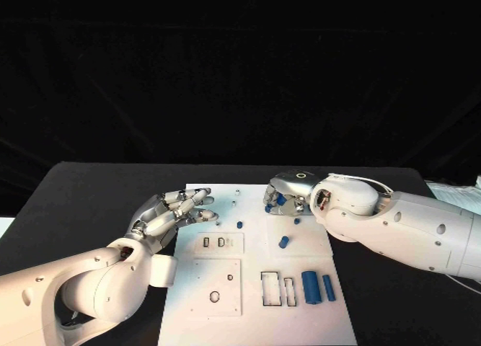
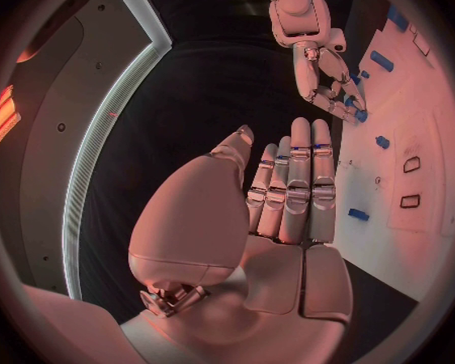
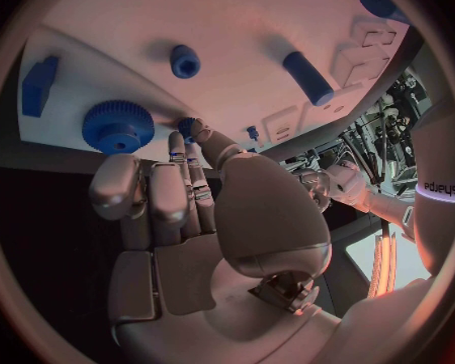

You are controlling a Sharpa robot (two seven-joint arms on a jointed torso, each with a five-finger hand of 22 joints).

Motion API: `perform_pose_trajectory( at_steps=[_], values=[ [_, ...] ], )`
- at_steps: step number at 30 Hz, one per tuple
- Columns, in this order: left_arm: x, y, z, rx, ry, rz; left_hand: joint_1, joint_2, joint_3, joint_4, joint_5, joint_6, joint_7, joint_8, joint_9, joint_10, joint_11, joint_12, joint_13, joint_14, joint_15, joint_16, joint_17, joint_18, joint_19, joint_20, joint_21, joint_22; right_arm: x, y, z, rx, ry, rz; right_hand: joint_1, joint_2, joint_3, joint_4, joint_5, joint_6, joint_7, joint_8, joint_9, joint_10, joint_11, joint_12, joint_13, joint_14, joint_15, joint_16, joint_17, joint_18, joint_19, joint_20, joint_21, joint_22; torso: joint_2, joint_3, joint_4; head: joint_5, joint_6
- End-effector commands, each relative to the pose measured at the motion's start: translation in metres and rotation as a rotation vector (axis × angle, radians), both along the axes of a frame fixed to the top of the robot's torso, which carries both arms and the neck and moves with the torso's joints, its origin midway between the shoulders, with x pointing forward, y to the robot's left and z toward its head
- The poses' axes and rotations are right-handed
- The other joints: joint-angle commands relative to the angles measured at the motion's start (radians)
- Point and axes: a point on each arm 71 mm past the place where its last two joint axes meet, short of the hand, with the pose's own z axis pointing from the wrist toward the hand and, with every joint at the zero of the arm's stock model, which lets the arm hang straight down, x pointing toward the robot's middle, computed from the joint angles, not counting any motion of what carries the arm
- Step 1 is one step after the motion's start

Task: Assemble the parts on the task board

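The right hand [image 1: 287, 196] is lowered at the far edge of the white board [image 1: 303, 317], fingertips on a small blue gear [image 3: 188, 125]; whether it is pinched cannot be told. The left hand [image 1: 178, 209] is held beside the board, fingers straight and together, empty. Pickup appears in hand; a firm pinch is judged necessary next.

The task board [image 1: 256, 288] is white; the parts on it, including two cylinders [image 1: 318, 287] and a gear [image 3: 117, 125], are blue. The table [image 1: 94, 194] is black. Both hands are silver on white arms.
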Motion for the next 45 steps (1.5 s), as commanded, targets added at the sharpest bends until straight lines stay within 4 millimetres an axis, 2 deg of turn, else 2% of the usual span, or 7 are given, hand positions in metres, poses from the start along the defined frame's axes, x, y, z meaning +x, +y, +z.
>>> perform_pose_trajectory(
  at_steps=[1,5,14,20,21,30,45],
  values=[
    [0.000,-0.002,0.001,-0.011,0.000,-0.017,-0.005,0.006,0.002,-0.005,-0.004,-0.001,0.003,-0.004,-0.001,-0.003,0.007,-0.006,0.001,-0.006,-0.002,-0.006,0.001,0.011,-0.005,0.002,-0.005,-0.001,0.001,0.001,-0.002,-0.029,0.002,-0.004,-0.001,-0.009,0.011,0.004,0.005,0.010,0.001,-0.004,0.001,0.008,0.001,-0.002,-0.001,0.034,0.006,0.007,0.003,-0.019,-0.001,0.003,0.007,0.004,0.007,-0.0020,0.0013,-0.001,0.004],
    [0.001,-0.002,0.001,-0.010,0.002,-0.018,-0.005,0.006,0.002,-0.005,-0.004,-0.001,0.003,-0.004,-0.001,-0.003,0.007,-0.006,0.001,-0.006,-0.002,-0.006,0.001,0.011,-0.005,0.002,-0.005,-0.001,0.001,0.001,-0.002,-0.030,0.002,-0.002,-0.001,-0.011,0.021,0.012,0.004,0.014,0.001,-0.003,0.002,0.013,0.000,-0.002,0.000,0.034,0.006,0.013,0.008,-0.020,-0.001,0.003,0.012,0.010,0.011,-0.0036,0.0028,-0.006,0.003],
    [0.001,-0.001,0.000,-0.008,0.006,-0.017,-0.005,0.008,0.004,-0.005,-0.004,-0.001,0.003,-0.005,-0.001,-0.004,0.007,-0.007,0.001,-0.005,-0.002,-0.005,0.003,0.011,-0.004,0.002,-0.005,-0.001,0.000,0.002,-0.002,-0.030,0.003,0.000,-0.004,-0.022,0.039,0.034,-0.006,0.028,-0.003,0.000,0.005,0.026,-0.004,0.000,0.001,0.033,0.004,0.023,0.014,-0.020,-0.001,0.001,0.021,0.020,0.014,-0.0024,0.0016,-0.004,0.004],
    [0.001,-0.001,0.000,-0.006,0.008,-0.017,-0.003,0.010,0.006,-0.007,-0.004,-0.002,0.003,-0.006,-0.001,-0.005,0.007,-0.008,0.001,-0.005,-0.003,-0.005,0.005,0.011,-0.003,0.002,-0.005,-0.001,0.000,0.003,0.004,0.017,-0.048,-0.002,0.004,-0.006,0.065,0.060,0.003,0.063,-0.014,0.010,0.013,0.063,-0.015,0.003,0.004,0.034,-0.004,0.037,0.025,-0.024,0.007,-0.005,0.037,0.044,0.017,-0.0026,0.0016,-0.003,0.007],
    [0.001,-0.001,0.000,-0.005,0.009,-0.016,-0.003,0.010,0.006,-0.008,-0.004,-0.002,0.003,-0.006,-0.001,-0.005,0.007,-0.008,0.001,-0.005,-0.003,-0.005,0.005,0.011,-0.003,0.002,-0.005,-0.001,-0.001,0.003,0.006,0.037,-0.069,-0.005,0.010,-0.001,0.076,0.069,-0.018,0.068,-0.015,0.010,0.015,0.070,-0.016,0.001,0.003,0.034,-0.007,0.041,0.027,-0.024,0.007,-0.007,0.041,0.048,0.017,-0.0027,0.0012,-0.002,0.006],
    [0.002,0.000,-0.001,0.000,0.018,-0.014,-0.014,0.008,0.003,-0.007,-0.006,-0.007,0.007,-0.013,-0.001,-0.012,0.011,-0.013,0.001,-0.005,0.000,-0.005,0.012,0.011,-0.002,0.004,-0.006,-0.003,0.000,0.008,0.017,0.136,-0.154,-0.043,0.004,-0.001,0.090,0.098,-0.036,0.079,-0.017,0.010,0.020,0.087,-0.019,0.000,0.004,0.033,-0.008,0.045,0.027,-0.025,0.006,-0.009,0.045,0.052,0.020,-0.0042,0.0045,-0.001,0.016],
    [0.002,-0.002,-0.002,-0.007,0.027,-0.020,-0.020,0.007,0.001,-0.009,-0.006,-0.011,0.010,-0.018,-0.001,-0.021,0.014,-0.018,0.000,-0.012,0.003,-0.009,0.016,0.010,-0.005,0.006,-0.009,-0.005,0.009,0.033,0.026,0.168,-0.189,-0.034,-0.002,-0.016,0.094,0.118,-0.039,0.075,-0.014,0.004,0.022,0.082,-0.017,-0.003,0.002,0.032,-0.006,0.050,0.029,-0.026,0.006,-0.009,0.049,0.057,0.024,-0.0044,0.0055,0.005,0.021]
  ],
)
